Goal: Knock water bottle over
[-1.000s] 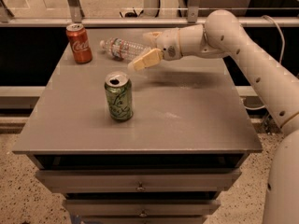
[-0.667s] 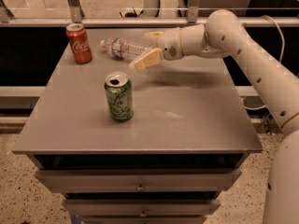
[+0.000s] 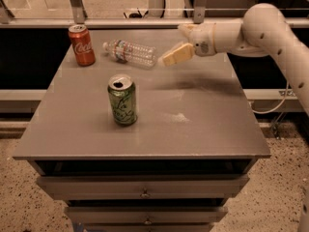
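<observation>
The water bottle [image 3: 130,53], clear and ribbed with a white cap and a red-and-white label band, lies on its side at the back of the grey table [image 3: 193,115], cap pointing left. My gripper [image 3: 171,44] hovers just right of the bottle's base, above the table. Its fingers are spread open and empty, and the lower tan finger [image 3: 176,55] points at the bottle without touching it.
A red cola can [image 3: 81,45] stands upright at the back left, beside the bottle's cap. A green soda can [image 3: 122,100] stands upright left of the table's middle. A rail runs behind the table, and drawers sit under its front edge.
My gripper has drawn back to the right and slightly up, away from the bottle. The bottle lies on its side as before, and the cans have not moved.
</observation>
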Robot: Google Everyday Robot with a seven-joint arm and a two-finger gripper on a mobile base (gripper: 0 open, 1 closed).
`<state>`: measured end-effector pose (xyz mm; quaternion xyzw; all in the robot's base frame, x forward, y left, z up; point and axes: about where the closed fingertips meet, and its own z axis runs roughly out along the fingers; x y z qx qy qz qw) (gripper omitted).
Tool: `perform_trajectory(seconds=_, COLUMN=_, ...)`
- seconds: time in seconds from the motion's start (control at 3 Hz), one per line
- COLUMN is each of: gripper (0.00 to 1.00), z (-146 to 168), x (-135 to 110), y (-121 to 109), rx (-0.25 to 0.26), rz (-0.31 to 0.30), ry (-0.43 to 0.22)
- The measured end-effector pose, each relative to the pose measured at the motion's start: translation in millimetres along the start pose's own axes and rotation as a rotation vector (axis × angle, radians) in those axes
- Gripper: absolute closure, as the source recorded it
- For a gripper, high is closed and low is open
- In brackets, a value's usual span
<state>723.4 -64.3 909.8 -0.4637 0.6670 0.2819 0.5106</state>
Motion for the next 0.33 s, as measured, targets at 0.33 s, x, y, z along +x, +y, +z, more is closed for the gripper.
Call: perform_trajectory(seconds=0.33, gripper=0.0, z=-7.1, x=1.8, y=-4.0, rx=0.015, rz=0.0, ry=0.004)
